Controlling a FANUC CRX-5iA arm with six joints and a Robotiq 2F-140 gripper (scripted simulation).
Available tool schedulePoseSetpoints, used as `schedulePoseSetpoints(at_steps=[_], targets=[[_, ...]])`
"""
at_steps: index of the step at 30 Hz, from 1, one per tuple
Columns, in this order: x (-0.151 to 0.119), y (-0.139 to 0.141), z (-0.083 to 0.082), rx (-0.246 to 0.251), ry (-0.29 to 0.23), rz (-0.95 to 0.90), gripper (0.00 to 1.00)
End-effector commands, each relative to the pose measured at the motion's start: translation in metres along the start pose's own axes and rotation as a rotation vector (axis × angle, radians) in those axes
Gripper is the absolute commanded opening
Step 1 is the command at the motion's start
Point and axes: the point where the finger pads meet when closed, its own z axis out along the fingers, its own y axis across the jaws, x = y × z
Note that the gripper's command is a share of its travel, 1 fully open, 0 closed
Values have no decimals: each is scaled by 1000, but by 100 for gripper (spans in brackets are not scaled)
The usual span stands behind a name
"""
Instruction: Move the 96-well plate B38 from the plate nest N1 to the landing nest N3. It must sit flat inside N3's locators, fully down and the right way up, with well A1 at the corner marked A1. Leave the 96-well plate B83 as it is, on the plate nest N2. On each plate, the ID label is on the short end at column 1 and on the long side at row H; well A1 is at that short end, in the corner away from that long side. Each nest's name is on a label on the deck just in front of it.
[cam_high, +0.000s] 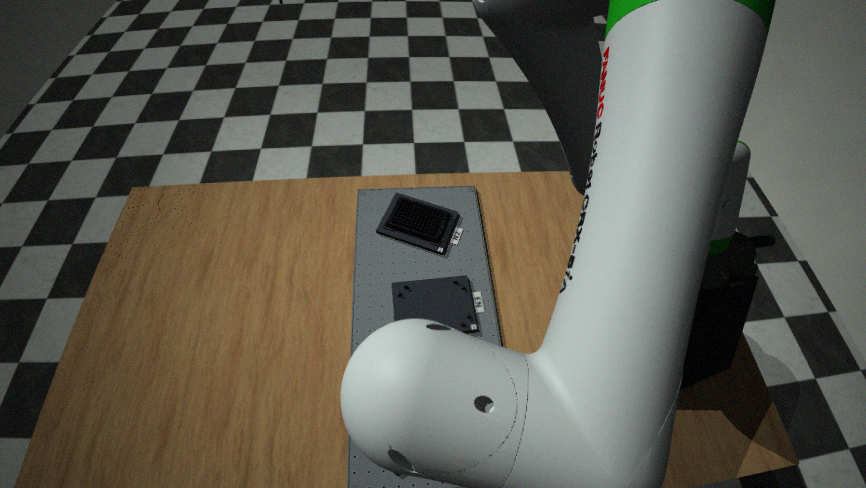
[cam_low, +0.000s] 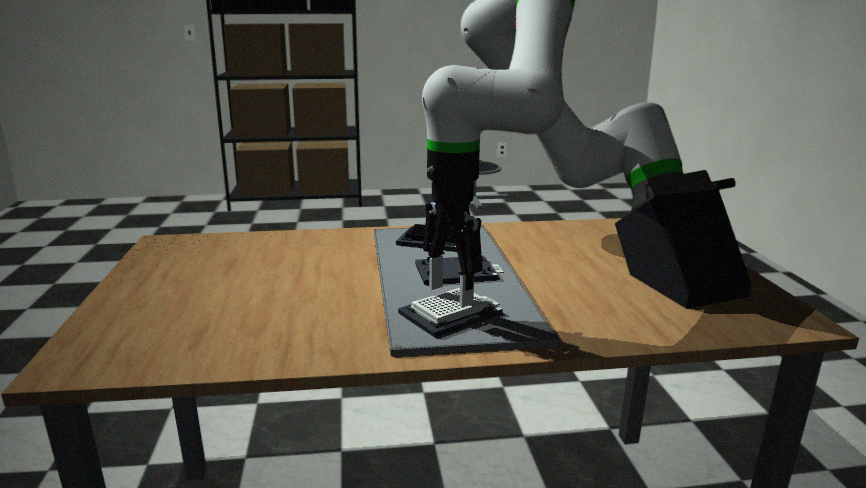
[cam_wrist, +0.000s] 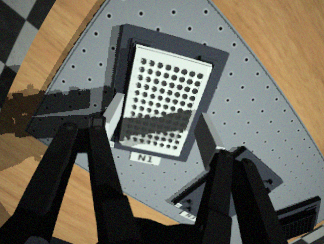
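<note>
While the white arm (cam_low: 515, 96) reaches down at the middle of the exterior frame, its gripper (cam_low: 449, 284) hangs partly open just above the white plate B38 (cam_low: 441, 304), holding nothing. One fingertip (cam_low: 466, 295) stands by the plate's right edge, the other (cam_low: 435, 274) behind it. From the wrist, B38 (cam_wrist: 166, 96) lies flat in nest N1 (cam_wrist: 215, 60), upper centre. From the top, the dark plate B83 (cam_high: 419, 220) sits above the bare nest N3 (cam_high: 433, 300) on the grey deck (cam_high: 369, 260).

Wooden table (cam_low: 242, 303) under grey deck plate (cam_low: 399, 290), black arm base (cam_low: 684, 242).
</note>
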Motion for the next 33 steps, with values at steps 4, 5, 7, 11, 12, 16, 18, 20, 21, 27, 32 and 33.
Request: schedulePoseSetpoints(at_steps=[4,5,7,11,12,16,18,20,21,27,32,33], targets=[[0,0,0,0,0,0,66],[0,0,0,0,0,0,66],[0,0,0,0,0,0,66],[0,0,0,0,0,0,66],[0,0,0,0,0,0,66],[0,0,0,0,0,0,66],[0,0,0,0,0,0,66],[0,0,0,0,0,0,66],[0,0,0,0,0,0,66],[0,0,0,0,0,0,66],[0,0,0,0,0,0,66],[0,0,0,0,0,0,66]])
